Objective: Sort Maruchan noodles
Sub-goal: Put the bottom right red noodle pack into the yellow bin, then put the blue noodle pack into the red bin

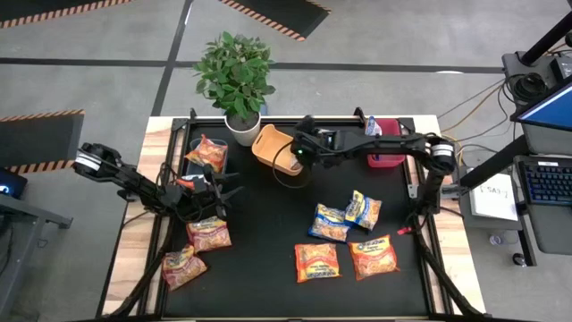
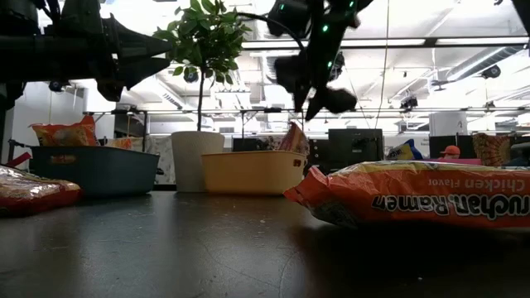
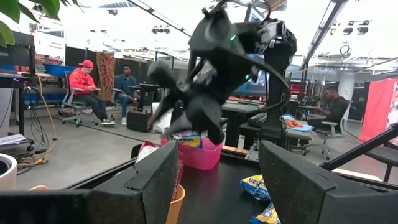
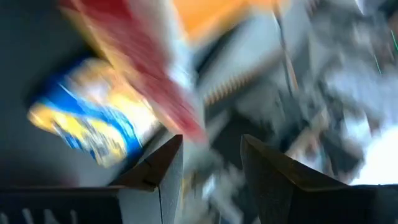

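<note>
Over the orange bin (image 1: 273,146), right pincer (image 1: 302,154) open, empty

My right gripper (image 1: 302,154) hangs over the orange bin (image 1: 273,146); four packets (image 1: 347,234) lie at five o'clock (close together).

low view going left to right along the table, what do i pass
Reddish noodle packet → dark teal bin → white plant pot → yellowish bin → big chicken ramen packet

potted plant (image 1: 234,76) table's back edge | orange bin (image 1: 273,146) beside it | pink bin (image 1: 387,143) back right | dark bin (image 1: 198,148) left
</note>
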Available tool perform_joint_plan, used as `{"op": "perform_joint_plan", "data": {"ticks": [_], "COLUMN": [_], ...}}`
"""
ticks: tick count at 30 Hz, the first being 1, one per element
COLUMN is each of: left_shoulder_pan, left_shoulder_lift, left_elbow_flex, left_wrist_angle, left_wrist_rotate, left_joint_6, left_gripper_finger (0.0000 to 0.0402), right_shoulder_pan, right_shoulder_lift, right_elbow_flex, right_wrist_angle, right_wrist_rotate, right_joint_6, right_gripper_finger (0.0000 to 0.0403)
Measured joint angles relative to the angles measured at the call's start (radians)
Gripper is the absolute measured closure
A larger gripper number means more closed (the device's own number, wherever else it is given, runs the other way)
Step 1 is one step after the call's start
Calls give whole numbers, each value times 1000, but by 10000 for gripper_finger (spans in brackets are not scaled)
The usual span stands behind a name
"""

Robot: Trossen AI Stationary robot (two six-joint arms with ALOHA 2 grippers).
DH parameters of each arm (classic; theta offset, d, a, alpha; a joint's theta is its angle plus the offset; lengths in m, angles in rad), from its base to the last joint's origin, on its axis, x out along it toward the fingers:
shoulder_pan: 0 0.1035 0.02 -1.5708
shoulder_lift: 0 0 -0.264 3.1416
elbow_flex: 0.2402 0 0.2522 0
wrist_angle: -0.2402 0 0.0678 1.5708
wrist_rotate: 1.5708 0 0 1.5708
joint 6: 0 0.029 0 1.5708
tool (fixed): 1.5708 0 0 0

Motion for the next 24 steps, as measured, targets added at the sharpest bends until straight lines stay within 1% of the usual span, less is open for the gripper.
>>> {"op": "perform_joint_plan", "data": {"ticks": [2,3,4,5,7,9,11,12,14,17,19,21,24], "left_shoulder_pan": [0,0,0,0,0,0,0,0,0,0,0,0,0], "left_shoulder_lift": [0,0,0,0,0,0,0,0,0,0,0,0,0], "left_elbow_flex": [0,0,0,0,0,0,0,0,0,0,0,0,0], "left_wrist_angle": [0,-2,-7,-8,-8,-8,-8,-8,-8,-7,-7,-7,-9], "left_wrist_rotate": [0,0,0,0,0,0,0,0,0,0,0,0,0], "left_joint_6": [-3,-4,-4,-4,-4,-4,-2,-1,-1,-4,-4,-2,-2], "left_gripper_finger": [194,194,194,194,194,194,194,194,194,194,194,194,194], "right_shoulder_pan": [13,16,17,13,-15,-64,-118,-145,-195,-258,-289,-311,-321], "right_shoulder_lift": [-37,-60,-83,-105,-150,-183,-200,-202,-201,-186,-178,-170,-159], "right_elbow_flex": [0,0,0,0,-12,-47,-108,-142,-215,-316,-377,-433,-501], "right_wrist_angle": [-57,-101,-147,-193,-249,-209,-144,-113,-39,114,221,348,453], "right_wrist_rotate": [103,125,120,89,-39,-170,-226,-236,-265,-397,-462,-495,-499], "right_joint_6": [120,202,296,397,641,893,1061,1091,1101,1084,1082,1083,1077], "right_gripper_finger": [252,252,252,253,255,258,264,267,276,293,305,318,342]}}
